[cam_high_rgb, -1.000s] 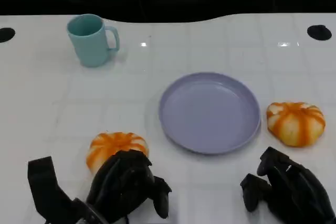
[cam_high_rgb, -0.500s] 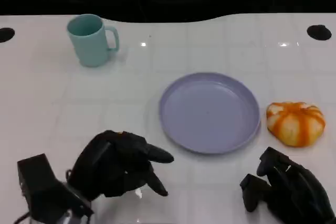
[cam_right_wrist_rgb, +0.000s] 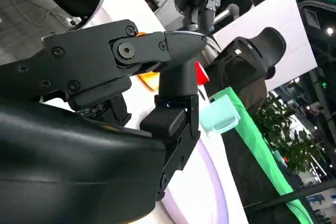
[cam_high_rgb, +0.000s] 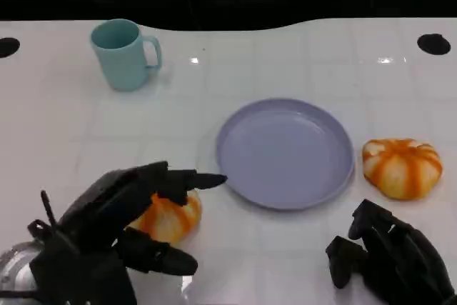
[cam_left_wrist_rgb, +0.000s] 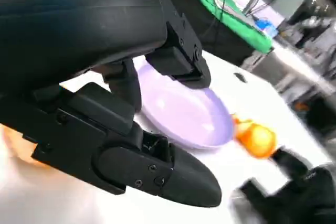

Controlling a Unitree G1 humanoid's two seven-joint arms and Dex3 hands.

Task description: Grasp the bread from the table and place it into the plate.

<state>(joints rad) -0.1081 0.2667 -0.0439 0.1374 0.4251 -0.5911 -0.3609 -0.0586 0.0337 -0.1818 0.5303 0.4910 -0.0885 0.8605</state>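
Observation:
An orange-and-white bread lies on the white table, left of the lilac plate. My left hand reaches around it, with fingers stretched over its far side and one finger along its near side, spread apart. In the left wrist view the hand stands before the plate. A second bread sits right of the plate. My right hand hovers above the table near that bread, holding nothing, its fingers loosely bent.
A teal mug stands at the back left, far from both hands. The plate holds nothing. The table's far edge meets a dark background. In the left wrist view the second bread lies beyond the plate.
My left hand moved forward over the near bread, then drew back left and low, its fingers now spread on either side of the bread. The right hand has stayed still.

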